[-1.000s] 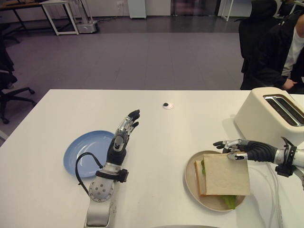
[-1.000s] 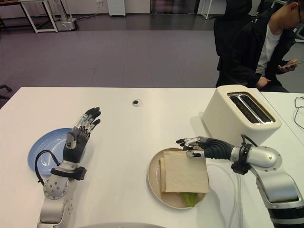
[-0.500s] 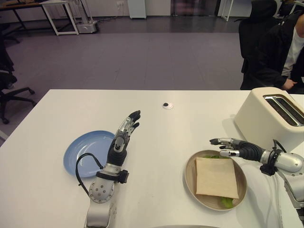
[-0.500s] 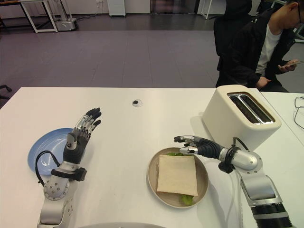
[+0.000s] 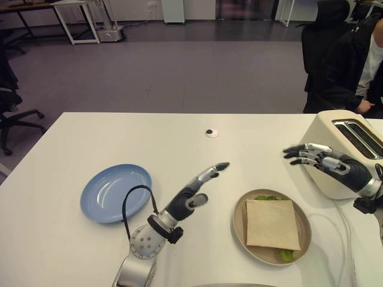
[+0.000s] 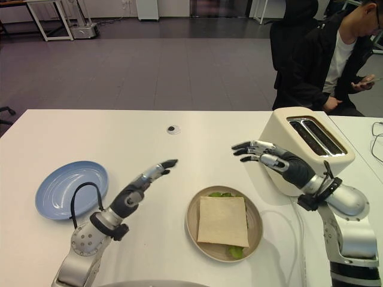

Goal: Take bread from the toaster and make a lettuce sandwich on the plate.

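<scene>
Square white bread slice (image 6: 222,220) lay flat over green lettuce (image 6: 219,194) on round beige plate (image 6: 190,224); sandwich looked complete. Right hand (image 6: 276,160) hovered beside cream toaster (image 6: 317,139), fingers spread, empty. Left hand (image 6: 139,186) also open, above white desk (image 6: 197,149). Sensible finish seemed to be drawing both hands clear without nudging plate.

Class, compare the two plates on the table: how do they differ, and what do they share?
The blue plate is bare; the beige plate holds a sandwich with lettuce showing at its edges. The blue plate lies on the robot's left; the beige plate lies on its right, near the toaster. Both are round and lie flat on the table.
</scene>
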